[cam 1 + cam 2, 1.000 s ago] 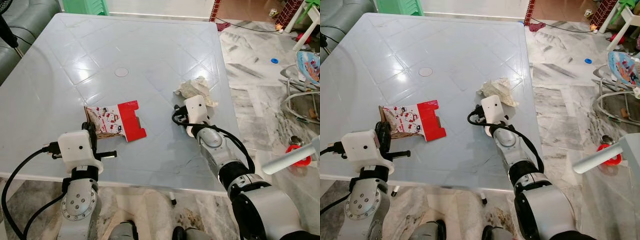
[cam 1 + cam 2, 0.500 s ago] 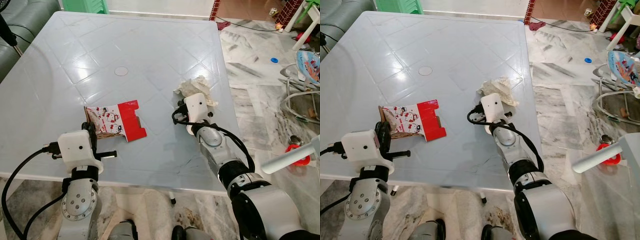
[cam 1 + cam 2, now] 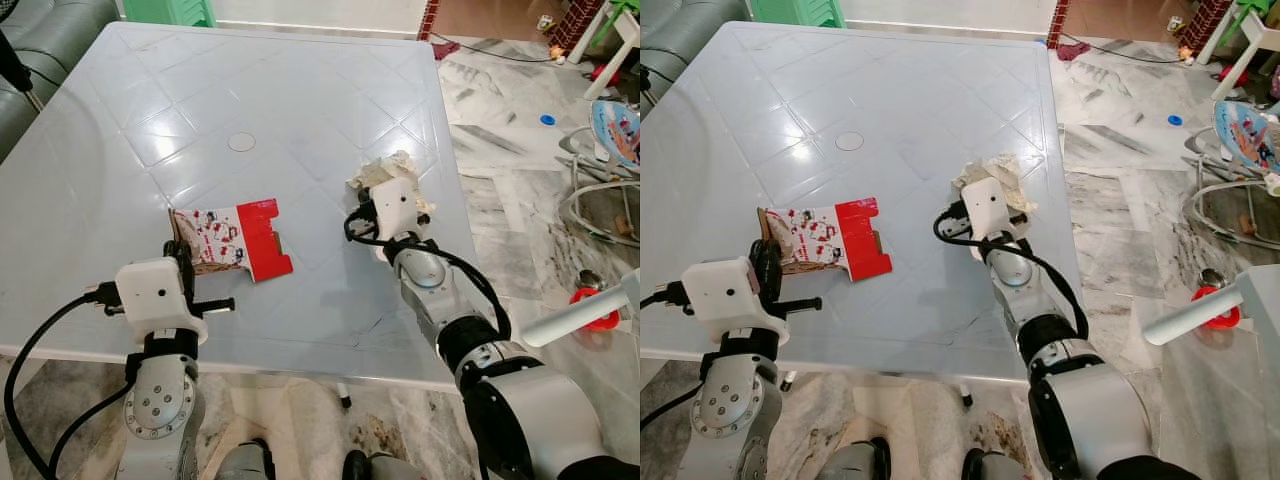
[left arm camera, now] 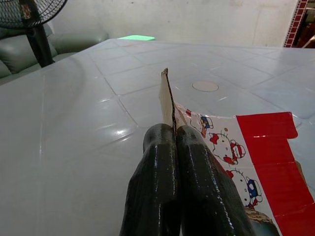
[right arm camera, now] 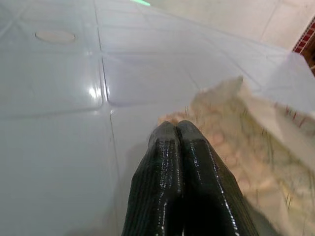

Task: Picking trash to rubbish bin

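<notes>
On the pale grey surface (image 3: 150, 120), a flattened red and white carton (image 3: 232, 238) lies near the front edge. The left gripper (image 4: 173, 135) pinches the carton's raised flap, jaws pressed tight on the card. To the carton's right sits a crumpled paper wad (image 5: 246, 132); the right gripper (image 5: 178, 129) touches its near edge, jaws pressed together with nothing visibly between them.

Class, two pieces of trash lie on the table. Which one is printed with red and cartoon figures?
The flattened red-and-white cardboard carton, pinched at its edge by the left gripper. The other piece, by the right gripper, is crumpled whitish paper with a faint print.
</notes>
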`<state>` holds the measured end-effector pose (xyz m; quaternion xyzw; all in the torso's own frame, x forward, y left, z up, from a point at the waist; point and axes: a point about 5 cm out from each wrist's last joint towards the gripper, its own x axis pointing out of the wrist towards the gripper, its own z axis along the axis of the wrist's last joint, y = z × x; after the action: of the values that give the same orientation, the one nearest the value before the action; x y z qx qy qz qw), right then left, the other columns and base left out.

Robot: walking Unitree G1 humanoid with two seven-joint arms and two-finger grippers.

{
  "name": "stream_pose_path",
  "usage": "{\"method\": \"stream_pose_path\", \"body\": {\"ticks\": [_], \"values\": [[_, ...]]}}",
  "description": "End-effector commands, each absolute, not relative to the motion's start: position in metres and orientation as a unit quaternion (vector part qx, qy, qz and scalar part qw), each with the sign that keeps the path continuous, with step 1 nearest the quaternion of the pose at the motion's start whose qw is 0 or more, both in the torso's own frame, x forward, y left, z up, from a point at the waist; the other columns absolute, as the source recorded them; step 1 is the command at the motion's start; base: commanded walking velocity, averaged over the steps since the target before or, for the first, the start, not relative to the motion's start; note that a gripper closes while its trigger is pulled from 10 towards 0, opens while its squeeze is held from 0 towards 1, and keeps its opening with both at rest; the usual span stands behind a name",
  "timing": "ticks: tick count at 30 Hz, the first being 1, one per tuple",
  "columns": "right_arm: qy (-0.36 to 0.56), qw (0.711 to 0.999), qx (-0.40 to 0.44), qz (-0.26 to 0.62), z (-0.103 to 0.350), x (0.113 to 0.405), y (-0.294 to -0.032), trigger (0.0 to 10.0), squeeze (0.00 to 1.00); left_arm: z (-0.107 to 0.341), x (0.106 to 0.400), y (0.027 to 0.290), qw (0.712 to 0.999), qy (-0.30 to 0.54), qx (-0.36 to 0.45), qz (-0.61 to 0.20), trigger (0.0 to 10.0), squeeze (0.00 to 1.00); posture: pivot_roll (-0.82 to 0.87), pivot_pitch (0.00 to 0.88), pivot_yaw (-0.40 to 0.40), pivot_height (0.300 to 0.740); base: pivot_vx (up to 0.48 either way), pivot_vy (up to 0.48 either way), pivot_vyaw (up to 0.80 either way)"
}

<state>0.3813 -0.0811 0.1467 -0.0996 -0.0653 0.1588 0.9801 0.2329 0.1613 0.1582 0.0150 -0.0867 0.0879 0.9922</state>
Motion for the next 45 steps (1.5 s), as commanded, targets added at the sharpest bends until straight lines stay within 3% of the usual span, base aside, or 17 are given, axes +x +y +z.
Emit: {"method": "stream_pose_path", "body": {"ticks": [1, 11, 12, 13, 14, 26, 45], "values": [[-0.092, 0.978, -0.098, 0.159, 0.160, 0.385, -0.082, 0.0, 0.00, 0.157, 0.233, 0.159, 0.992, -0.086, 0.017, 0.090, 0.0, 0.00, 0.21, 0.170, -0.103, 0.740, 0.000, 0.000, 0.00], [-0.103, 0.976, -0.098, 0.162, 0.165, 0.386, -0.081, 0.0, 0.00, 0.157, 0.234, 0.159, 0.992, -0.087, 0.017, 0.091, 0.0, 0.00, 0.21, 0.169, -0.104, 0.740, 0.000, 0.000, 0.00], [-0.116, 0.973, -0.108, 0.167, 0.173, 0.388, -0.081, 0.6, 0.00, 0.157, 0.235, 0.159, 0.992, -0.089, 0.016, 0.091, 0.0, 0.00, 0.19, 0.160, -0.110, 0.740, 0.000, 0.000, 0.00], [-0.126, 0.970, -0.117, 0.169, 0.178, 0.389, -0.081, 2.5, 0.00, 0.157, 0.236, 0.159, 0.992, -0.090, 0.015, 0.092, 0.0, 0.00, 0.19, 0.160, -0.110, 0.740, 0.000, 0.000, 0.00], [-0.134, 0.969, -0.124, 0.166, 0.183, 0.390, -0.083, 10.0, 1.00, 0.157, 0.237, 0.159, 0.991, -0.091, 0.015, 0.092, 0.0, 0.00, 0.19, 0.160, -0.110, 0.740, 0.000, 0.000, 0.00], [-0.138, 0.975, -0.137, 0.112, 0.199, 0.400, -0.112, 10.0, 1.00, 0.158, 0.237, 0.159, 0.991, -0.096, 0.024, 0.087, 0.0, 0.00, 0.19, 0.165, -0.104, 0.740, 0.000, 0.000, 0.00], [-0.098, 0.981, -0.133, 0.103, 0.186, 0.401, -0.118, 10.0, 1.00, 0.164, 0.224, 0.169, 0.992, -0.091, 0.046, 0.079, 0.0, 0.00, 0.27, 0.206, -0.062, 0.740, 0.000, 0.000, 0.00]]}}
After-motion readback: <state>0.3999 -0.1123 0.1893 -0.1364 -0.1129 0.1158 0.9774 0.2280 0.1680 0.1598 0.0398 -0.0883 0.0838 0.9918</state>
